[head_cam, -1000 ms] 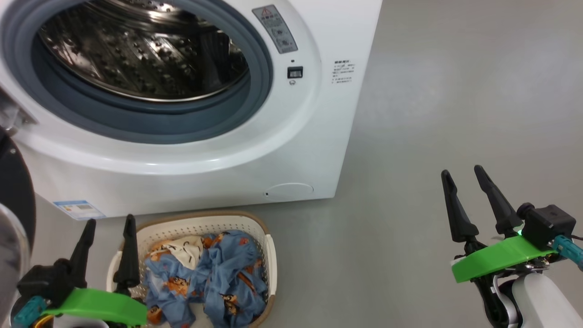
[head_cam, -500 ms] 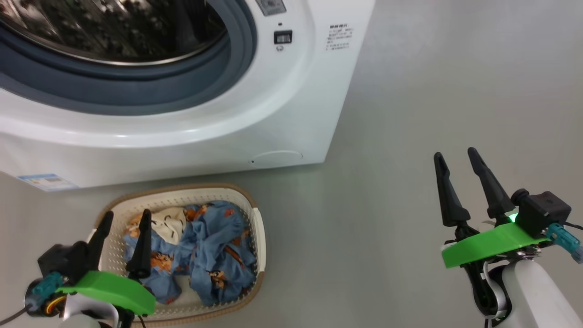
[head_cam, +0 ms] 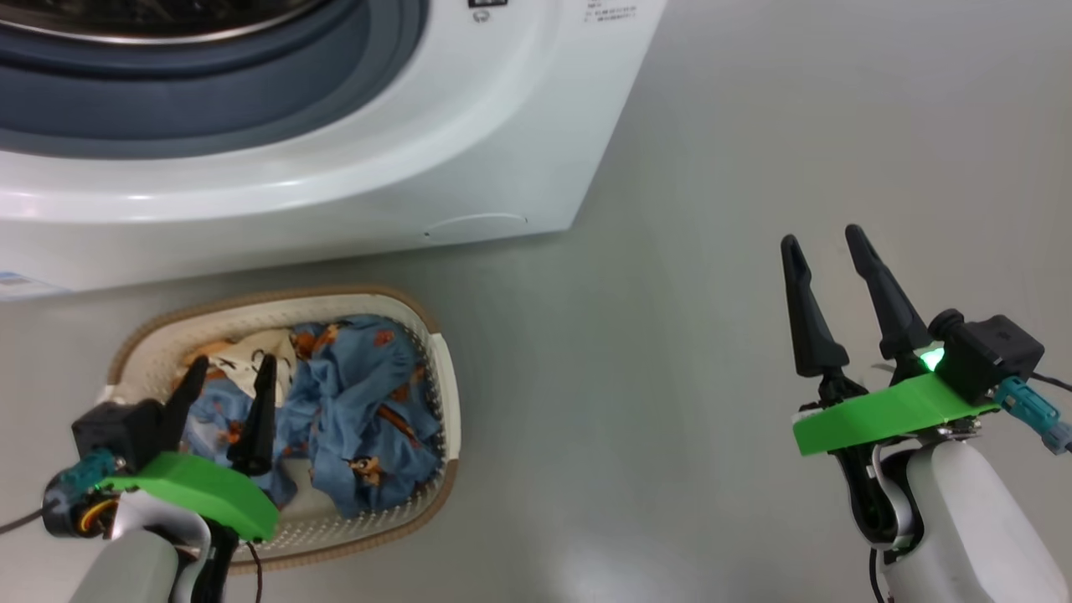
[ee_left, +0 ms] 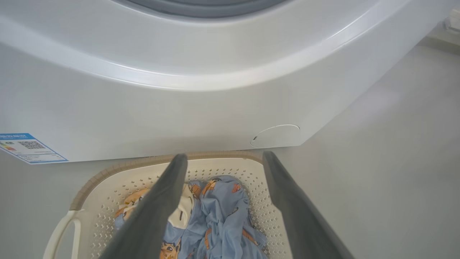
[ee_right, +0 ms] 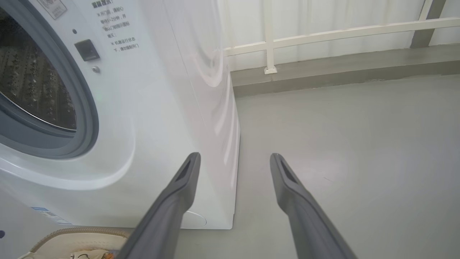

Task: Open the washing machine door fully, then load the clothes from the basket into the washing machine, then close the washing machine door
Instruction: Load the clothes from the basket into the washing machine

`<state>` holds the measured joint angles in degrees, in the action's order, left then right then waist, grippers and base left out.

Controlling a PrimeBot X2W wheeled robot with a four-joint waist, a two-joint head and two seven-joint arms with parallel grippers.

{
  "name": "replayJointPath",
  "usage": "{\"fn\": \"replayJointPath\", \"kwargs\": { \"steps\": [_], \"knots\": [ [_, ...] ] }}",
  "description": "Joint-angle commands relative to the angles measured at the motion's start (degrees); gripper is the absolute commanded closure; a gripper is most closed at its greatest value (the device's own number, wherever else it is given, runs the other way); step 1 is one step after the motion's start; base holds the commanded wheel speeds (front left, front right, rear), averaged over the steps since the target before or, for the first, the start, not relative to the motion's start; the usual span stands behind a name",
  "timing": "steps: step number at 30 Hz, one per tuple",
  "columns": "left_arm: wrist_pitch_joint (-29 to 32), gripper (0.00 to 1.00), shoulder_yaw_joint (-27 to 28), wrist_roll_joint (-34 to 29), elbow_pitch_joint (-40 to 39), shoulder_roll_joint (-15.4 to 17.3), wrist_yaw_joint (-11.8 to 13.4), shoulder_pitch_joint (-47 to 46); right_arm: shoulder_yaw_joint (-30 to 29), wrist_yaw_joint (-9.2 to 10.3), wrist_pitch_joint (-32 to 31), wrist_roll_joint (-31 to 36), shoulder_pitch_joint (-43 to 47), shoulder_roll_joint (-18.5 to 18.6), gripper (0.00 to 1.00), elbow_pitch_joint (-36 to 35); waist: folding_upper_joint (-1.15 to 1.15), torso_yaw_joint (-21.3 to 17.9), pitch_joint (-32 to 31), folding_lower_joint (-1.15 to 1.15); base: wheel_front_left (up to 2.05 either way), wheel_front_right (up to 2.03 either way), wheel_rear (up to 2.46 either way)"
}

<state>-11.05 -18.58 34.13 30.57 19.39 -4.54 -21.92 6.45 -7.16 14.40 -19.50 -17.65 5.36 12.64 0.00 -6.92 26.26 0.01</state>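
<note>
Heads up, you're barely into step two. Your left pincer hangs spread wide and empty over the near-left part of the basket, fingers not into the fabric as far as I can tell; your right pincer is just as wide, empty, over bare floor well off to the right; the clothes sit bunched in the basket, none loaded; beyond it the washing machine shows its drum uncovered, so I'd call opening the door done; loading and closing are left.
</note>
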Motion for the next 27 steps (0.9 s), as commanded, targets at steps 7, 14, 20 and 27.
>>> {"fn": "replayJointPath", "kwargs": {
  "steps": [7, 14, 20, 27],
  "knots": [
    [1.24, 0.0, 0.21, 0.64, 3.53, 2.65, -1.27, -3.97, 0.86, -0.33, 0.6, 1.0, -1.78, -1.19, 0.0, -1.95, 0.0, -1.87, 5.64, -0.01, 0.0, 0.0, 0.0],
    [3.14, 0.0, -2.11, 0.8, 8.85, 3.29, -2.28, -7.16, 1.39, -0.33, 0.6, 1.35, -3.54, -1.86, 0.0, -2.52, 0.0, -3.01, 10.01, -0.01, 0.0, 0.0, 0.0],
    [5.17, 0.0, -5.04, 1.51, 15.08, 3.78, -2.81, -10.05, 2.24, -0.33, 0.6, 1.26, -5.81, -2.29, 0.0, -3.16, 0.0, -5.12, 13.79, -0.01, 0.0, 0.0, 0.0],
    [6.4, 0.0, -8.7, 3.33, 19.13, 4.48, -2.92, -13.02, 3.07, -0.33, 0.6, 0.25, -6.74, -2.45, 0.0, -3.49, 0.0, -7.19, 16.86, -0.01, 0.0, 0.0, 0.0]
  ]
}}
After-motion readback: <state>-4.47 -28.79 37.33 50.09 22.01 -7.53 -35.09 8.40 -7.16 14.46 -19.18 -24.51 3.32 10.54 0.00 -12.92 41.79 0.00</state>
